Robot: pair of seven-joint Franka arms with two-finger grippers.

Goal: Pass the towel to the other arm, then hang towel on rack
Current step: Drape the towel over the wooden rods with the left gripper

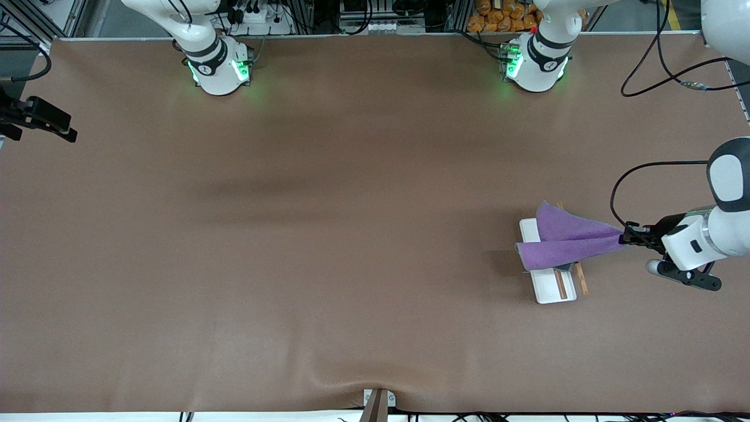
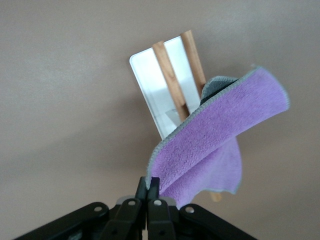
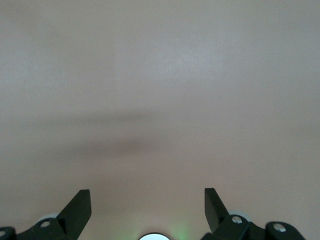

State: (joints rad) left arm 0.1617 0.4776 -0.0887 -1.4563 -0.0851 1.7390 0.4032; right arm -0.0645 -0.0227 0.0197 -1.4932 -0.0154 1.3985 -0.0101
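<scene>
left gripper (image 1: 626,236) is pinched tight on one end of the towel (image 1: 565,240), fingers pressed together with purple cloth caught between them, up over the table at the left arm's end just beside the rack (image 1: 548,275). the towel is folded over itself and stretches out from the pinch across the middle of the rack, looks draped over the rods with its free end reaching the base plate; whether it fully rests there or partly hangs off the grip i can't tell. step in hand reads as the hang: to do it well, get the cloth's middle across both rods, lower so the weight sits on the rack, only then let go, and don't drag or the light rack could shift or tip. towel's long axis runs along the table toward the right arm's end, crosswise to the rods, which run nearer-to-farther with a slight slant. right gripper (image 3: 147,205) waits with fingers spread wide, nothing between them, over bare table.
</scene>
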